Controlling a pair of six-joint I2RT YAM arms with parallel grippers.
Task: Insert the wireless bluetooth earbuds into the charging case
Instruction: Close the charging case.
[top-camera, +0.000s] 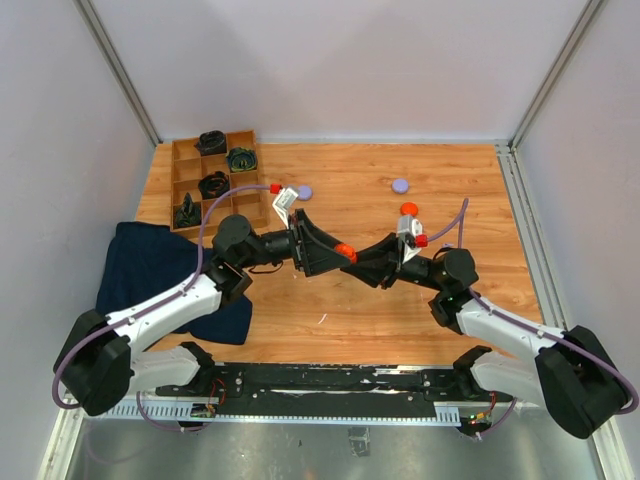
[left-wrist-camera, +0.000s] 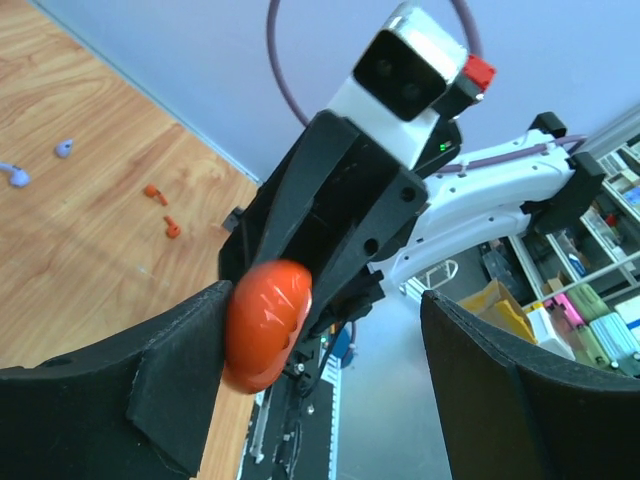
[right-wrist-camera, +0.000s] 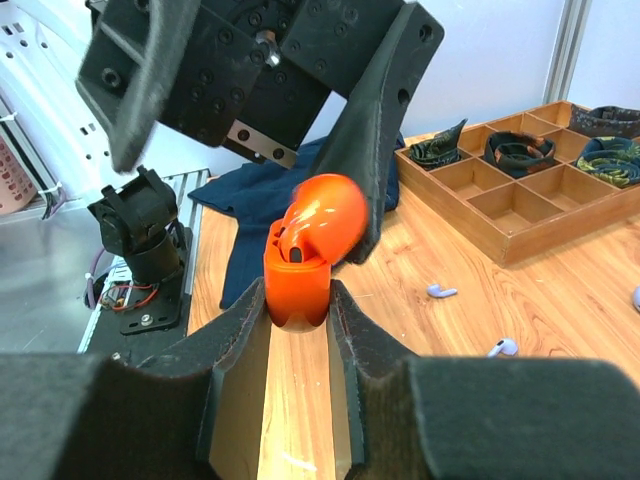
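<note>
I'm gripping the orange charging case (right-wrist-camera: 297, 285) upright, clamped in my right claw (right-wrist-camera: 297, 302), its open lid touching one finger of my spread left claw (left-wrist-camera: 322, 310), while the orange earbuds (left-wrist-camera: 153, 193) are lying down on the worktop (left-wrist-camera: 90, 250), outside either claw.

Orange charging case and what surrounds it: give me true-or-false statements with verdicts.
1. The right claw is shut on the orange charging case. True.
2. The case's lid is closed. False: it is flipped open.
3. The left claw is open. True.
4. All the earbuds are inside the case. False: two lavender earbuds lie on the table.
5. The wooden tray holds black coiled bundles. True.
</note>
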